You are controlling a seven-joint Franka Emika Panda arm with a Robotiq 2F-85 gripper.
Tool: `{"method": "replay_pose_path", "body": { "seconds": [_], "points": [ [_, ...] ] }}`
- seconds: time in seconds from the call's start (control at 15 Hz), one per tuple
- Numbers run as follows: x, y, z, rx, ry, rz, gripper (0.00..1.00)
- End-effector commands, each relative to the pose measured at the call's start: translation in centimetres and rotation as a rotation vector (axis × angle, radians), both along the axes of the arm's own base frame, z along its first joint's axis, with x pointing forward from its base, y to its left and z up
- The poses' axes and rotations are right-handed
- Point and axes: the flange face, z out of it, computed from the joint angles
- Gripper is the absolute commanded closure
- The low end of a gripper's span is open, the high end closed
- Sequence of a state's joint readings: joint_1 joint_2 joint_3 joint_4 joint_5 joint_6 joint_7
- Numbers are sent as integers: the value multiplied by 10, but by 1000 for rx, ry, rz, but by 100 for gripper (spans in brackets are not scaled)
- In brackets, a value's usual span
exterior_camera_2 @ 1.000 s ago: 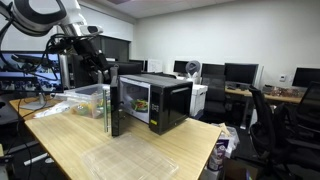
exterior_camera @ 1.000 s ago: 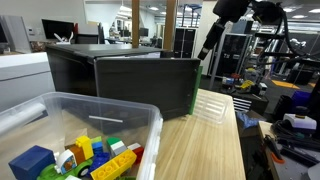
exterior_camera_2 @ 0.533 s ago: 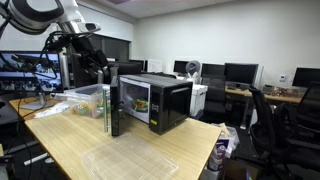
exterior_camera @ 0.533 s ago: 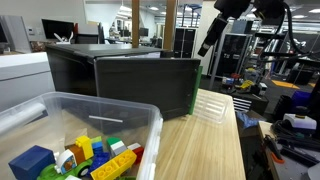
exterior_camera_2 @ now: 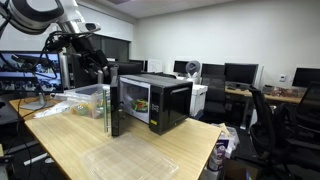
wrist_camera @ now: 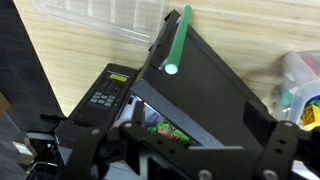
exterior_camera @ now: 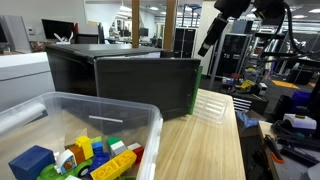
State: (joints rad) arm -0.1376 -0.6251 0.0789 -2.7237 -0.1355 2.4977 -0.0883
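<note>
The arm is reaching in from high up, bending downward so that the gripper [exterior_camera: 207,46] is hanging above the open microwave [exterior_camera_2: 152,102]. In the wrist view its 2 fingers [wrist_camera: 88,150] are standing wide apart, gripping nothing and touching nothing; the camera is looking straight down between them onto the microwave's top and door [wrist_camera: 215,95].

The microwave is sitting on the wooden table [exterior_camera_2: 60,132], black, with a keypad panel [wrist_camera: 105,90] on its front. Its door is swinging outward, showing a bright green strip [wrist_camera: 178,38] along its free edge. Something green and red is showing inside the cavity, too small to identify.

A clear plastic bin [exterior_camera: 128,117] of coloured blocks is sitting beside the microwave, and a clear lid [wrist_camera: 105,14] is lying flat on the table beyond the door.
</note>
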Motion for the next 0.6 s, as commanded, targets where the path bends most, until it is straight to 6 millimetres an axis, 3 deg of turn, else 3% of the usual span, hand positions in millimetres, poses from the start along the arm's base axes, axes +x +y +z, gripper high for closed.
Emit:
{"method": "replay_pose_path", "body": {
  "seconds": [0.0,0.53],
  "points": [
    [0,0,0,0,1,0,0],
    [3,1,0,9,7,18,0]
  ]
}}
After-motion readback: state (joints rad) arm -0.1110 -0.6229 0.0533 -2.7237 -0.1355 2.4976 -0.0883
